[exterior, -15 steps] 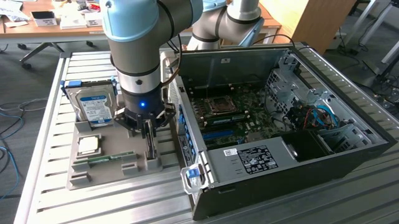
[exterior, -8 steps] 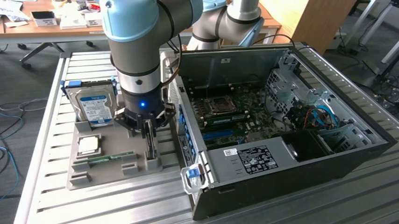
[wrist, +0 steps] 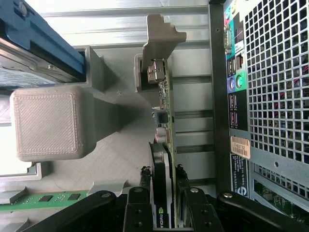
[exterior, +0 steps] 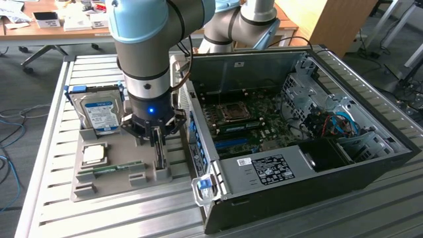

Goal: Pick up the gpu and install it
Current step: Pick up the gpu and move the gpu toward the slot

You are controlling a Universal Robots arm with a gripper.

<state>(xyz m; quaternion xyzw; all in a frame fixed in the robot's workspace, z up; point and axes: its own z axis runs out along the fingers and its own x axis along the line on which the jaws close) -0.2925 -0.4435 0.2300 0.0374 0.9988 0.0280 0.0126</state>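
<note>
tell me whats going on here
A robot arm's gripper is down at the grey parts holder beside the open computer case, closed on the gpu, which stands on edge in its slot there. The card is not yet lifted out. The hard drive and memory stick sit in the holder too.

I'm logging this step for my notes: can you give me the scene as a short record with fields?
pincer: closed on the gpu, a finger on each face
gpu: upright on edge in the gray holder
hard drive: standing in the holder
memory stick: standing on edge in the holder
computer case: open, at the exterior view's right of the holder
</note>
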